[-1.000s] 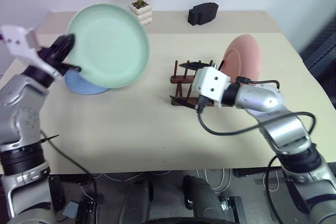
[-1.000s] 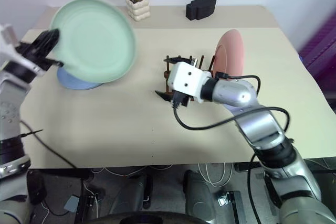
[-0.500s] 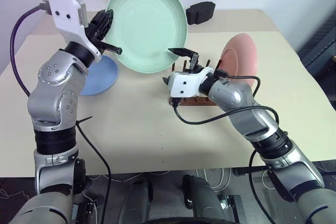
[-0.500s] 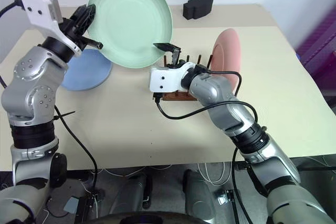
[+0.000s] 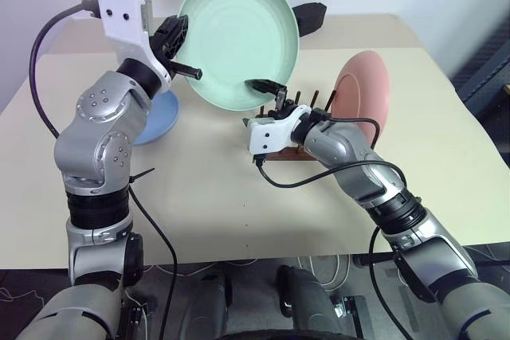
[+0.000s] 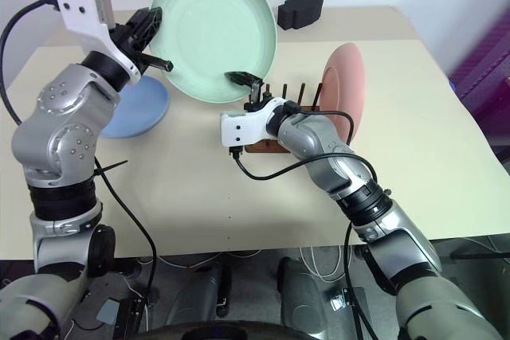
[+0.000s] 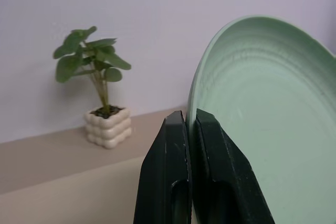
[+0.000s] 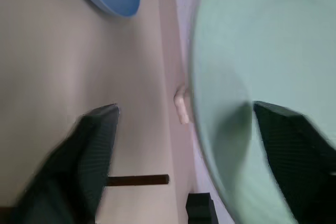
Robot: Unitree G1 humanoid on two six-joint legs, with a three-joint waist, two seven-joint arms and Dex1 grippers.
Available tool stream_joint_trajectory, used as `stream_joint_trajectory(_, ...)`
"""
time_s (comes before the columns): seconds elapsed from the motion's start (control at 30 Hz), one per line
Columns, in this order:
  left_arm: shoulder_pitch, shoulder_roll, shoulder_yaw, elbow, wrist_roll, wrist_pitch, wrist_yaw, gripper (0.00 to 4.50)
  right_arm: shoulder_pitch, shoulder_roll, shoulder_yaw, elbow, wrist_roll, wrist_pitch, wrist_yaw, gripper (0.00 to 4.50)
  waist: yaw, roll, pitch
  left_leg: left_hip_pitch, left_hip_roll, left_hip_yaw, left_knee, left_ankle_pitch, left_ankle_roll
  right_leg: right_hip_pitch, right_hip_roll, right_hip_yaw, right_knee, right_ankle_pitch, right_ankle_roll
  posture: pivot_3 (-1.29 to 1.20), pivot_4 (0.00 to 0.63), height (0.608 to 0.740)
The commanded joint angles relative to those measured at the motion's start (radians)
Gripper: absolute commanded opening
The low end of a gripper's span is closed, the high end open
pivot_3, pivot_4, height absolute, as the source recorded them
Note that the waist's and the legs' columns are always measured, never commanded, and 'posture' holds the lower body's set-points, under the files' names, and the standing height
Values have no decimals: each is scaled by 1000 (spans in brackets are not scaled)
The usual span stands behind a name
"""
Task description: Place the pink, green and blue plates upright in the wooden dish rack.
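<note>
We see two arms built of rounded silver-grey shells joined by black ribbed rings, with small dark screw holes on the left shoulder casing at the left of the frame. Each wrist carries a white boxy block. The left gripper (image 5: 182, 52) and right gripper (image 5: 268, 90) have black fingers. Black cables loop from both wrists.

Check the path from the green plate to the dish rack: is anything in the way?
The right gripper sits at the green plate's lower rim, directly above the dish rack. Nothing else intervenes; the pink plate occupies the rack's far end.
</note>
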Motion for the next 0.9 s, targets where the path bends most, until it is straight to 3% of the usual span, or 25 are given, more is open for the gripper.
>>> stream_joint_trajectory(0.03,-35,-9,-6,-51,-7,2,-2,0,-12,12,-16,-19,-18,-25,-13,2147,0,0,0,0,0,0,0,0,0,0,0,0,0,0,0,0,150,740)
stream_joint_trajectory(0.17,-35,-20,-2,-53,-10,15,-5,0,-1,18,-20,-28,-31,-32,-12,63,0,0,0,0,0,0,0,0,0,0,0,0,0,0,0,0,150,740)
stream_joint_trajectory(0.33,-34,-44,27,-52,-41,36,-7,0,9,20,-24,-41,-47,-36,-17,25,1,0,0,0,0,0,0,1,-1,0,0,0,0,0,0,0,150,740)
stream_joint_trajectory(0.43,-32,-57,56,-54,-73,44,-19,1004,14,17,-26,-45,-66,-38,-25,0,1,0,0,0,0,0,0,1,-1,0,0,0,0,0,0,0,150,740)
stream_joint_trajectory(0.63,-56,-70,156,-45,-155,-53,-37,4216,12,15,-42,-43,-76,-46,-36,0,0,0,0,0,0,-1,0,1,-2,0,0,0,0,0,0,0,150,740)
stream_joint_trajectory(0.67,-65,-65,182,-38,-172,-75,-45,4466,11,14,-47,-42,-74,-47,-40,0,0,0,0,0,0,-1,0,1,-2,0,0,0,0,0,0,0,150,740)
stream_joint_trajectory(0.9,-35,94,255,91,-124,-189,-117,4466,9,50,-158,-111,77,-24,-24,0,-3,0,0,1,0,-1,-1,1,-2,0,0,0,1,0,0,0,150,740)
